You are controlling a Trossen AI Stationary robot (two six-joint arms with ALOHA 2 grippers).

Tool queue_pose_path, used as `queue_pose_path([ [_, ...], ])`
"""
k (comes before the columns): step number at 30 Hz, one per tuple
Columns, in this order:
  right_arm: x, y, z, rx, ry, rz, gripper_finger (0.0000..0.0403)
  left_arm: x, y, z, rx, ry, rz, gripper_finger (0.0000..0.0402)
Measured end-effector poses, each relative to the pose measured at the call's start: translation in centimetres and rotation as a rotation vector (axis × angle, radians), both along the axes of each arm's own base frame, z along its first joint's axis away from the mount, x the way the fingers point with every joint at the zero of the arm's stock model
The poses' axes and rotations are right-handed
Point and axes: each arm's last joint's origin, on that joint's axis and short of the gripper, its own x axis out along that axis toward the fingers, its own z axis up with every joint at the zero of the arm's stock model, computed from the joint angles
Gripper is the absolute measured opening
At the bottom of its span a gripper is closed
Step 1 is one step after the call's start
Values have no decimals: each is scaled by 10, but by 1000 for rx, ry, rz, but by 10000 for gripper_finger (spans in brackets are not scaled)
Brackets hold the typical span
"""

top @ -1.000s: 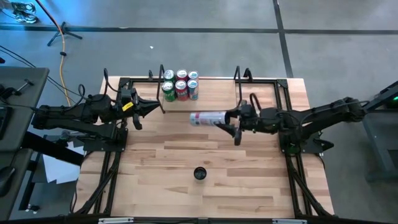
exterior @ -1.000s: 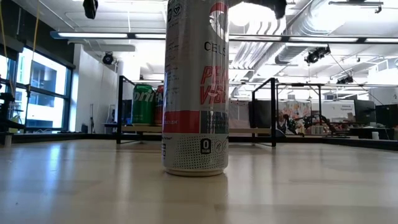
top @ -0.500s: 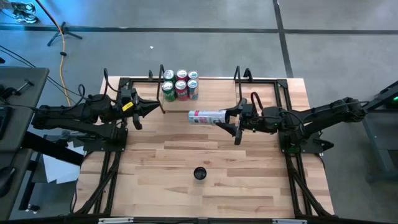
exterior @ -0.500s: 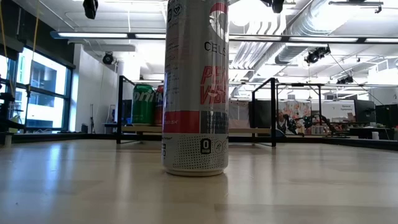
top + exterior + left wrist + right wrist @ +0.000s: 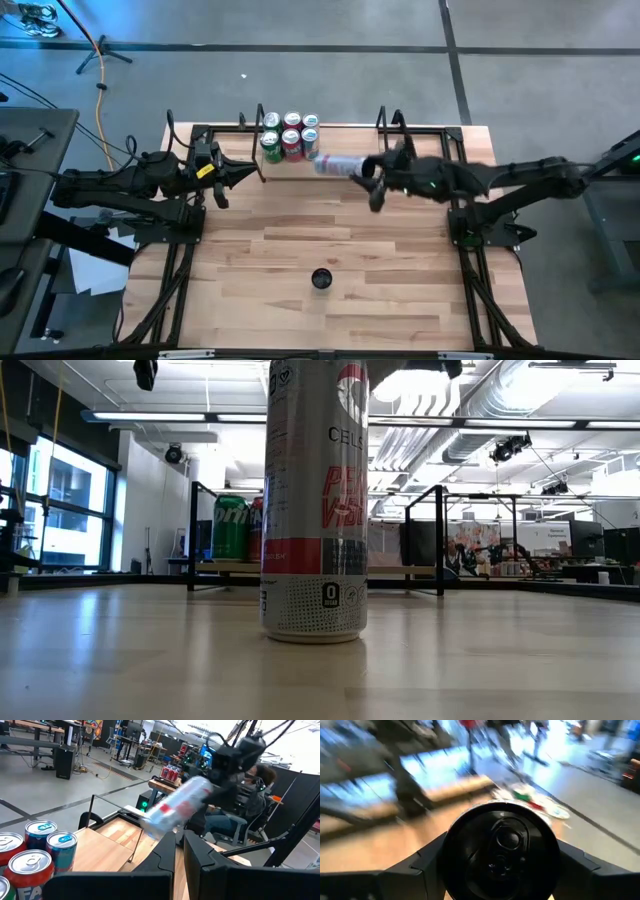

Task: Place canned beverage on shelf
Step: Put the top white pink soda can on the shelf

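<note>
Overhead, we see the right pincer (image 5: 368, 181) closed around a silver can (image 5: 338, 165) held on its side above the table (image 5: 330, 250), its far end just beside the cluster of cans (image 5: 290, 136) standing at the left end of the shelf (image 5: 345, 138). To the right of that cluster the shelf board is bare up to the right wire upright (image 5: 388, 125), and the table in front is open except for a small dark round object (image 5: 321, 279) near the front edge. The left pincer (image 5: 245, 171) waits fully shut near the shelf's left upright, holding nothing. From table height, we see another tall silver can (image 5: 314, 500) standing close to the lens, cut off at the top and hiding much of the shelf behind; a green can (image 5: 231, 528) shows on the shelf beside the left upright (image 5: 193, 535). The left wrist view shows the held can (image 5: 176, 808) tilted in the air, gripped by the other arm's pincer (image 5: 227, 762), with shelved cans (image 5: 35, 855) close by and a person seated (image 5: 250, 800) beyond the table. In the right wrist view the can's dark end (image 5: 501, 852) fills the space between the fingers (image 5: 415, 865); everything behind is a blur we cannot make out.
</note>
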Motion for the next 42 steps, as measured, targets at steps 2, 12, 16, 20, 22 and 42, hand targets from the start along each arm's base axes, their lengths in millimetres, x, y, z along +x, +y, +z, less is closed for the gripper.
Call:
queue_pose_path([
  [2, 5, -13, 13, -36, 123, -40, 248, 0, 0, 0, 0, 1, 1, 0],
  [12, 52, -96, 23, 18, 683, -10, 248, 0, 0, 0, 0, 2, 0, 0],
  [16, 81, -123, 6, 36, 771, 80, 248, 0, 0, 0, -1, 2, 0, 0],
  [20, 104, -144, -14, 56, 837, 140, 248, 0, 0, 0, -1, 2, -11, 0],
  [22, 112, -151, -25, 72, 886, 142, 248, 0, -1, 0, -2, 2, -24, 0],
  [42, 123, -167, -59, 226, 959, 145, 248, 0, -1, 0, -19, -2, -26, 0],
])
